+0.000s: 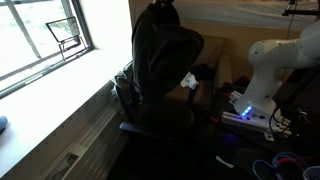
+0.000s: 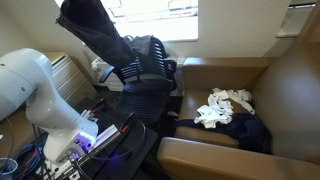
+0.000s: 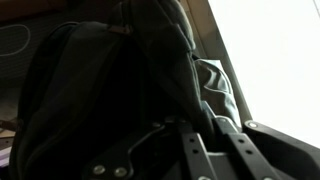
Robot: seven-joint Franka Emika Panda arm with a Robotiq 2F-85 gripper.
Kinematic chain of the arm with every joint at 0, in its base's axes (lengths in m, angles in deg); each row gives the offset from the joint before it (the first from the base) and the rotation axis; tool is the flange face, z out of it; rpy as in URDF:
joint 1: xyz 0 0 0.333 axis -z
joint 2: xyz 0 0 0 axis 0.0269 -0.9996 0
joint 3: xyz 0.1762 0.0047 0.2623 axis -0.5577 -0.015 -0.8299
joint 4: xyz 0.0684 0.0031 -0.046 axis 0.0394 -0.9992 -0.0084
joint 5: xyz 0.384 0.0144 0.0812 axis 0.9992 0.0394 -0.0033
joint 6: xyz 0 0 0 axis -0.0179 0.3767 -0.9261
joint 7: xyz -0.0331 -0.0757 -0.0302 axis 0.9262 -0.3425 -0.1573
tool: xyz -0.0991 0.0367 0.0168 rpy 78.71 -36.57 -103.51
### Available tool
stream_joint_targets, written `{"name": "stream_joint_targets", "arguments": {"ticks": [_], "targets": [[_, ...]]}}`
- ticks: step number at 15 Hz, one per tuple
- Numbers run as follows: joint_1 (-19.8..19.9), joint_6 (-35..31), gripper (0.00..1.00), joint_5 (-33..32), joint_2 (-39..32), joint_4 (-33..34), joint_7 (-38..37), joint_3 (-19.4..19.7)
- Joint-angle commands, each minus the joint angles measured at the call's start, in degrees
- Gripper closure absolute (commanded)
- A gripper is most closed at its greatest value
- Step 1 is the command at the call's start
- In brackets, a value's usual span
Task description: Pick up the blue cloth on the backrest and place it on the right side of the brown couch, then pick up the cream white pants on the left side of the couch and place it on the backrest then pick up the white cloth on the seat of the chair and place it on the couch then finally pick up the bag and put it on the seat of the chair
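Bag over the chair, couch just beside it, clothes on the couch seat.

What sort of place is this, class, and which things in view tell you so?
Probably a lounge or living-room corner set up for robot work. A brown couch holds a pile of clothes, a window lights the room, and a black bag is at an office chair.

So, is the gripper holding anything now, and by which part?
Yes: the gripper is holding up the black bag, but the dark pictures hide by which part.
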Motion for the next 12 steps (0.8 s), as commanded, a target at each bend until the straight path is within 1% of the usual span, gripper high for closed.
{"name": "stream_joint_targets", "arguments": {"ticks": [1,4,5,6,8,9,12], "targets": [[12.7,7.7,0.96,0.1,5.4,4.4,-1.5,-6.3],[24.1,7.2,0.96,0.2,5.9,3.0,-4.1,-14.7],[27.2,6.0,0.96,0.9,5.2,2.1,-5.4,-17.5],[29.9,3.6,0.96,2.4,4.8,1.3,-4.7,-20.1],[32.9,-3.2,0.96,6.0,3.2,-1.4,-3.4,-24.4],[33.3,-8.4,0.96,8.7,2.4,-3.3,-2.9,-26.1],[34.0,-19.7,0.96,11.3,3.2,-5.5,-3.6,-32.0]]}}
